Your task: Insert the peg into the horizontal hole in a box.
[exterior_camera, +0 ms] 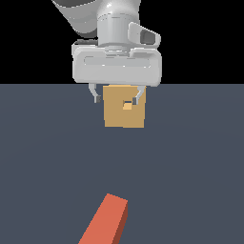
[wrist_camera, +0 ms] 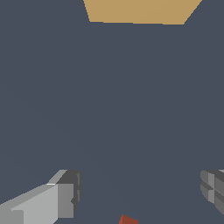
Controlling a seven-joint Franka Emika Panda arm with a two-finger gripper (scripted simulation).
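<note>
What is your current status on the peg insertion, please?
Gripper open, empty, in front of tan square box. Orange-red square-section peg lying on floor, ungrasped. Small square hole unobstructed.

This is a bare simulated test scene, not a real room. A flat, untextured slate-grey floor [exterior_camera: 190, 167] fills the lower two thirds of the exterior view and meets a plain black void across the top. The tan box [exterior_camera: 124, 112], orange-red peg [exterior_camera: 107, 221] and grey tool [exterior_camera: 117, 99] are flat-shaded blocks without texture.
</note>
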